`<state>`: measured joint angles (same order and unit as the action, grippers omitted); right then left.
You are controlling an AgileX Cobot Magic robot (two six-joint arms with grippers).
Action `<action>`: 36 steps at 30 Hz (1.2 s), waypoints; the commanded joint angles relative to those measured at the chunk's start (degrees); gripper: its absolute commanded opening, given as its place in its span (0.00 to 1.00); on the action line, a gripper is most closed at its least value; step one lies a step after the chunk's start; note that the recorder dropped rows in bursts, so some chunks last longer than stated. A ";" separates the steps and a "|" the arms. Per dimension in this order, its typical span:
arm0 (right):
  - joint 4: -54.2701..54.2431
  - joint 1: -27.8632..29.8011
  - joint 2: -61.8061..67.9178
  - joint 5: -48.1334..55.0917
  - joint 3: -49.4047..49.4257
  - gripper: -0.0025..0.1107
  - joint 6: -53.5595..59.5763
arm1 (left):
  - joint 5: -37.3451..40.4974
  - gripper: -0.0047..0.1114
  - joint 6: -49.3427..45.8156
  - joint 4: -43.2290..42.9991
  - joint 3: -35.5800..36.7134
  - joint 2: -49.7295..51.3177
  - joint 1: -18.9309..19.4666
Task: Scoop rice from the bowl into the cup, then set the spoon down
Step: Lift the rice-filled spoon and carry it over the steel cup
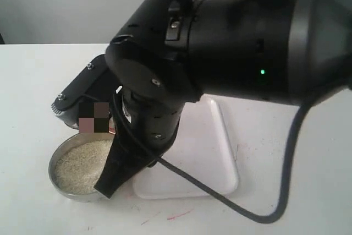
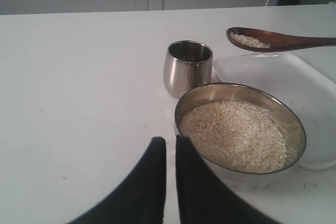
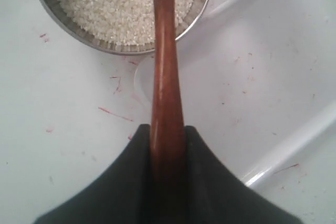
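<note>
My right gripper [image 3: 167, 132] is clamped on the slim handle of the spoon [image 2: 286, 41], held level in the air near the cup [image 2: 187, 69] with rice [image 2: 251, 40] aboard, and I judge that light, stiff, glossy wood could twist in the grip.

On the tabletop [image 1: 33, 81] we find the bowl [image 1: 52, 171] at the left of the exterior view, the rice [image 1: 82, 163] in it, and the tray [image 1: 220, 147] just beside it on the right. The cup [image 2: 188, 69] stands just beside the bowl. The spoon [image 2: 283, 41] hangs over the tray, near the cup but apart.
</note>
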<state>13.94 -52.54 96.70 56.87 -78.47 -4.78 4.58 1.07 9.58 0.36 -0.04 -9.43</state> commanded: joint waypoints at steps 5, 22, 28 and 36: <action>-0.07 0.57 -3.86 -1.15 5.67 0.02 0.56 | -0.21 0.16 -0.01 0.55 -0.36 0.04 -0.38; 2.35 1.23 -3.97 -1.36 6.41 0.02 -2.74 | -0.21 0.16 -0.01 0.55 -0.36 0.04 -0.38; 2.21 5.02 -1.40 1.50 2.12 0.02 -2.99 | -0.21 0.16 -0.01 0.55 -0.36 0.04 -0.38; 2.58 8.61 5.44 5.34 -8.75 0.02 -0.06 | -0.21 0.16 -0.01 0.55 -0.36 0.04 -0.38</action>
<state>16.01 -45.13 99.87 60.69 -83.63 -6.32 4.58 1.07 9.58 0.36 -0.04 -9.43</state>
